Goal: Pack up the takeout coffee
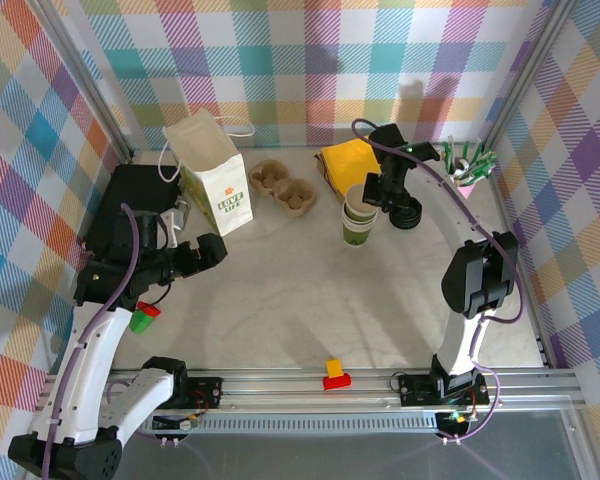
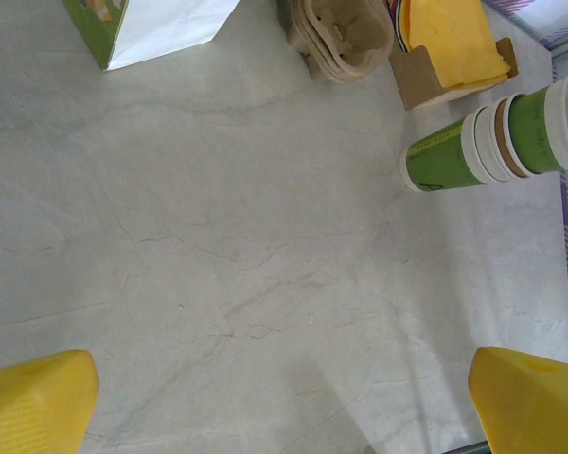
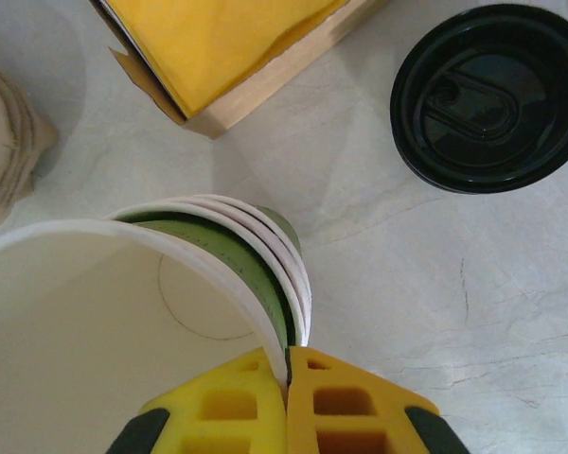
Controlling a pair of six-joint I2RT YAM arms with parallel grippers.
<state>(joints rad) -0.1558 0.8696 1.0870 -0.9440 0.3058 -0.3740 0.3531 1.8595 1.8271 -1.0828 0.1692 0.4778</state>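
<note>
1 takeout coffee [image 3: 95, 322] rim pinched by rt claw [image 3: 287, 367]; lt claw [image 2: 284, 402] spread wide; pale marbled tbl [image 1: 280, 290], plaid walls [image 1: 310, 60].

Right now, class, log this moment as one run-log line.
right gripper: shut on paper cup rim | left gripper: open, empty | white bag: upright | stage: not yet bagged

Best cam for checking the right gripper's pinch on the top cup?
Right wrist: close up, the right gripper is shut on the top cup at its rim, nested rims below. Top external shows the cup stack whole but small, under the gripper. Left wrist catches its side, far off.
</note>
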